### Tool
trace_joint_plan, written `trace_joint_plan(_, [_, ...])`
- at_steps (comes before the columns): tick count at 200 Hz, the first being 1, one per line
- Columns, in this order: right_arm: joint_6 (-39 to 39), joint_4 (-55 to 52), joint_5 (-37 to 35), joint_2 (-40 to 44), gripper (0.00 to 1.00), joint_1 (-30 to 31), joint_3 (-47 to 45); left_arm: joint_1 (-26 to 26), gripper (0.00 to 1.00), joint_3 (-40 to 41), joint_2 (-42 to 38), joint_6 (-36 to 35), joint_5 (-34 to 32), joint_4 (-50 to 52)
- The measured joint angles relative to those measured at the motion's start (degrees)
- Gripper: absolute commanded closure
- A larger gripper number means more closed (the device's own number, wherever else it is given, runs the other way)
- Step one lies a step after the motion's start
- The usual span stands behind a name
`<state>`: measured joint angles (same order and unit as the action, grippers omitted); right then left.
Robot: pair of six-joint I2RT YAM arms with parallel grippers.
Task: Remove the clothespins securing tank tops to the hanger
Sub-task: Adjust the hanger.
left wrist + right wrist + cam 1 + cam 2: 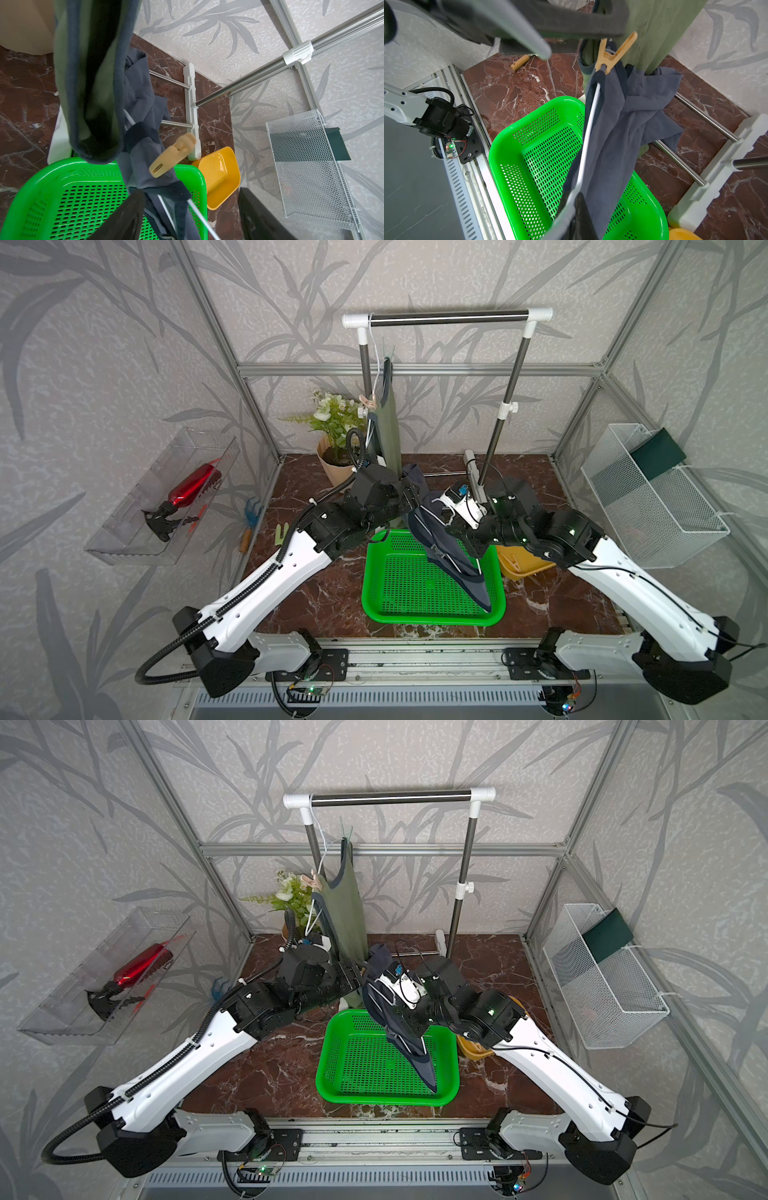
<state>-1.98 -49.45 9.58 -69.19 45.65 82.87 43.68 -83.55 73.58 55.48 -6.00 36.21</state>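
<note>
My right end effector [576, 199] grips the white wire hanger [588, 128] steady over the table's [316, 593] middle — my left end effector [191, 192] gapes empty near the peach clothespin [172, 158] pinning the dark navy tank top [143, 99].

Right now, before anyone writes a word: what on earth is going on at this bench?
The right pincer is shut on a white hanger, holding the navy tank top over the green basket. The left pincer is open just short of the tan clothespin that clips that top's strap to the hanger; it is not gripping it. The olive tank top hangs from the rack, with a pale clothespin at its shoulder.
</note>
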Motion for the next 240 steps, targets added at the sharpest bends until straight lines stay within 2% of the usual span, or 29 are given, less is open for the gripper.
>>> trace_joint_plan(74, [-1.7, -1.4, 5.0, 2.8, 1.0, -0.8, -0.9, -2.3, 0.27, -4.1, 2.2, -3.1, 4.0, 6.7])
trace_joint_plan(135, [-2.1, 0.0, 5.2, 3.0, 1.0, -0.2, -5.2, -2.9, 0.25, -9.2, 6.7, -4.4, 4.7, 11.3])
trace_joint_plan(167, [-2.4, 0.8, 2.7, 3.0, 1.0, 2.5, -5.9, -4.3, 0.25, -9.2, 8.2, -4.5, 4.9, 13.3])
trace_joint_plan(200, [-3.7, 1.0, -2.9, 3.0, 1.0, 7.6, -5.9, -5.6, 0.26, -11.0, 10.5, -5.4, 5.6, 16.5])
trace_joint_plan(240, [-4.2, 1.3, -11.3, 3.0, 1.0, 11.9, -5.9, -6.0, 0.33, -11.0, 11.0, -5.6, 6.9, 18.1])
